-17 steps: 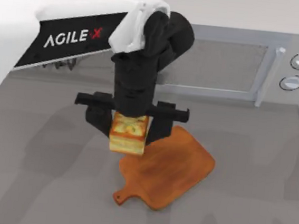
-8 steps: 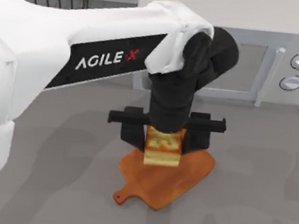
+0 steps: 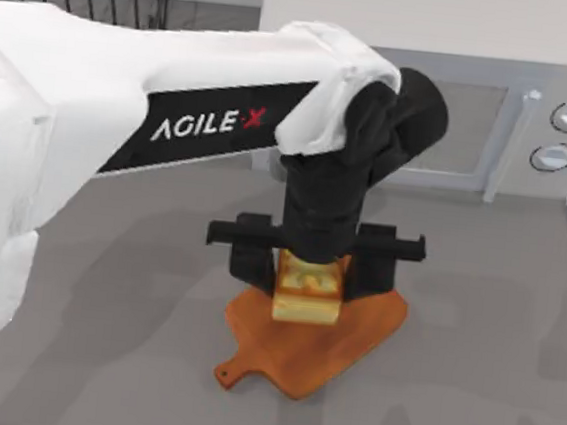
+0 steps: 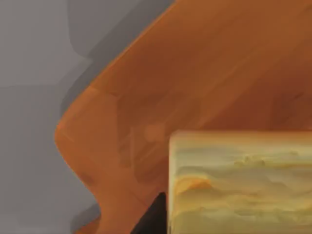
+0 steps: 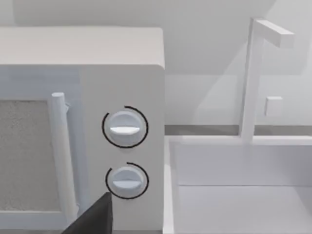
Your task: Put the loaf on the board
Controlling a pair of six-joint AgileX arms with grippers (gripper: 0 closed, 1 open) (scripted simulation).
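In the middle of the top view, the left pincer (image 3: 311, 275) hangs straight down over the board (image 3: 351, 342), its two black fingers clenched on the loaf (image 3: 307, 300) from either side. The loaf sits over the upper part of the board, toward the frame's centre, while the board's short handle points to the lower left. The big white left arm sweeps in from the left edge and covers much of the table (image 3: 99, 356). A microwave (image 3: 533, 126) stands along the top right of the frame.

In the left wrist view, the loaf (image 4: 239, 183) fills the lower right, with the board (image 4: 195, 73) spreading behind it and grey table (image 4: 34, 73) in the upper left. A dark sliver of finger shows beside the loaf at the bottom edge.

In the right wrist view, the microwave (image 5: 83, 126) with its two knobs takes the left half, so the right arm looks parked off to the side; whether its pincer is spread or closed I cannot tell.

The carrying looks nearly done: the loaf is above its target and low. What is left, I judge, is to set it down, let go and lift clear. The loaf's underside is hidden, so I cannot tell whether it touches the wood.
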